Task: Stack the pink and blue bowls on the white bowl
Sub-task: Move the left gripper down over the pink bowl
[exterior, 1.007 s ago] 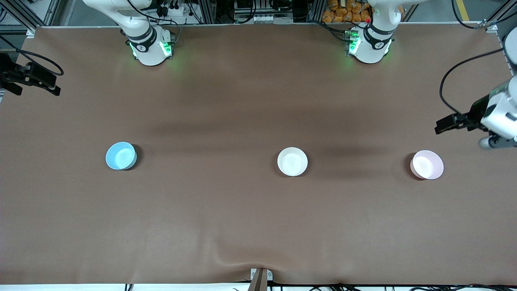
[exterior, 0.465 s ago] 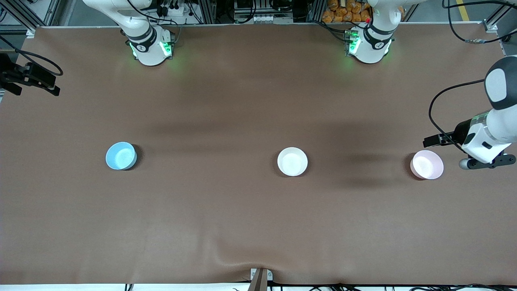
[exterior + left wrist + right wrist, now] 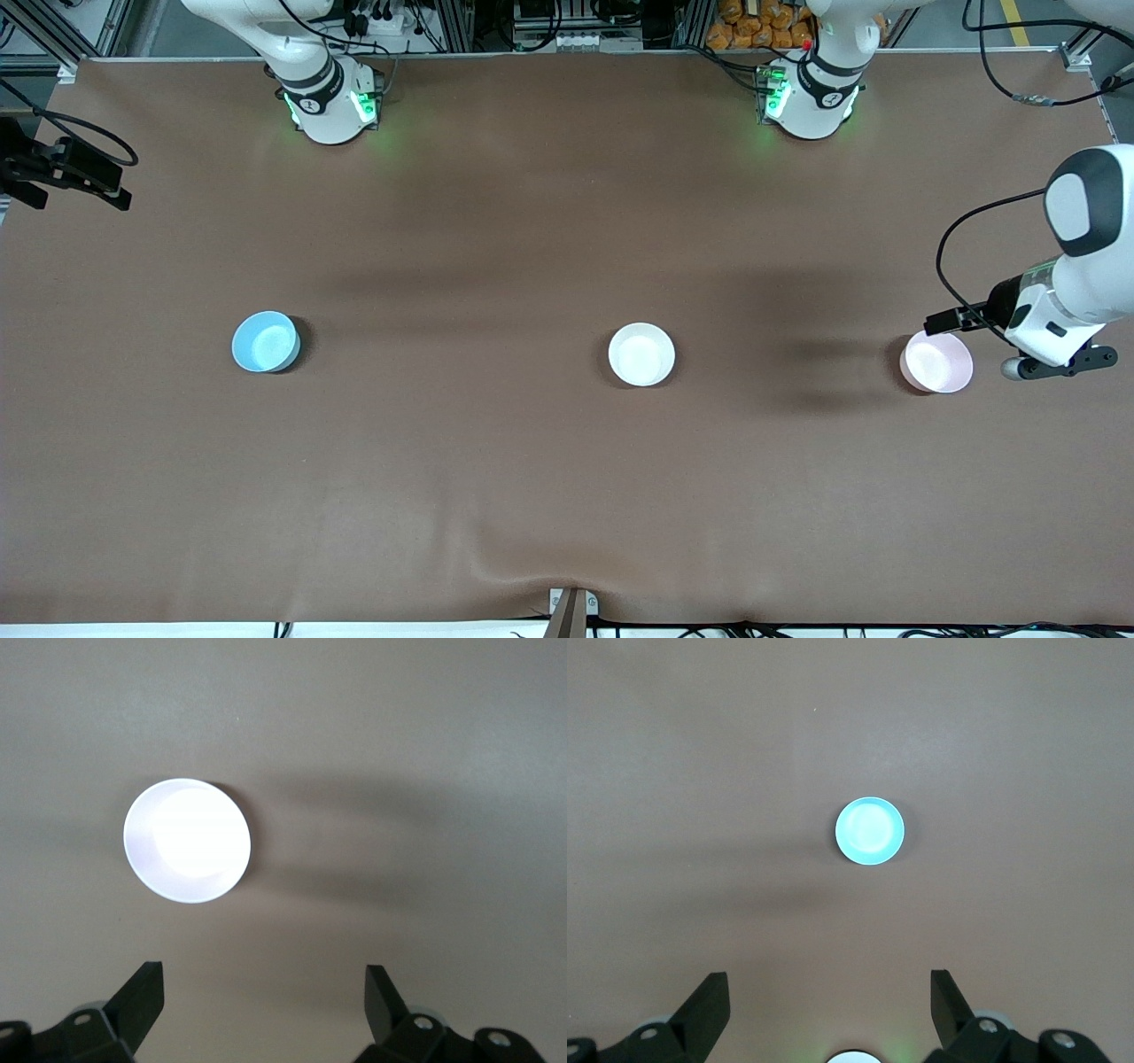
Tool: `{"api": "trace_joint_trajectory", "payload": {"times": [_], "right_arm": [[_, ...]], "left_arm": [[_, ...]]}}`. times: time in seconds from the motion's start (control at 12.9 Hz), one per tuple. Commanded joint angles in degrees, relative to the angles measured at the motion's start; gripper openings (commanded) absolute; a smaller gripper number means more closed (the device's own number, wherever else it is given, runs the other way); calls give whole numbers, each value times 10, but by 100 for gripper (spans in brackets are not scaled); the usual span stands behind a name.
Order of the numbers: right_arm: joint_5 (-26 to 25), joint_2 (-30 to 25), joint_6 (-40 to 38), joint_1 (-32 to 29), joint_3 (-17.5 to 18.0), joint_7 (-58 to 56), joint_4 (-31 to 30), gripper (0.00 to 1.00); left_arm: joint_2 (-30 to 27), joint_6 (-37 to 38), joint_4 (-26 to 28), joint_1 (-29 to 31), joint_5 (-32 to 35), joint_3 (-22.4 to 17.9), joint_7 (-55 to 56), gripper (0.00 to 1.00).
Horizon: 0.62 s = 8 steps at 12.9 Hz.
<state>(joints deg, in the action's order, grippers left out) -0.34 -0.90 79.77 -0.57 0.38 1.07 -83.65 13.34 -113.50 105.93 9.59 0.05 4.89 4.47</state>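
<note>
A wide table (image 3: 532, 221) covered in brown cloth carries three small bowls in a row, all upright and well apart from one another. The left arm (image 3: 1076, 266) reaches in over its own end of the table, and the left gripper (image 3: 264, 992) hangs in the air with its fingers spread wide and nothing between them, over bare cloth just beside the pink bowl (image 3: 936, 361). That bowl shows below it in the left wrist view, washed out to near white. The right gripper (image 3: 829, 1001) is also spread apart and empty, high above the table, looking down on the blue bowl (image 3: 265, 341); its arm does not show over the table in the front view. The blue bowl sits toward the right arm's end, the pink bowl toward the left arm's end, and the white bowl (image 3: 641, 354) stands between them, none stacked.
</note>
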Motion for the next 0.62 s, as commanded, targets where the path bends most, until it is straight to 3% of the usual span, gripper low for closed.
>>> {"api": "trace_joint_trajectory", "payload": {"times": [0.0, 0.54], "right_arm": [[-5, -7, 1, -8, 6, -3, -10, 100], [-5, -7, 2, -8, 6, -3, -10, 100]], "left_arm": [[-2, -48, 29, 17, 3, 4, -11, 100], [40, -85, 27, 38, 3, 3, -24, 100]]}}
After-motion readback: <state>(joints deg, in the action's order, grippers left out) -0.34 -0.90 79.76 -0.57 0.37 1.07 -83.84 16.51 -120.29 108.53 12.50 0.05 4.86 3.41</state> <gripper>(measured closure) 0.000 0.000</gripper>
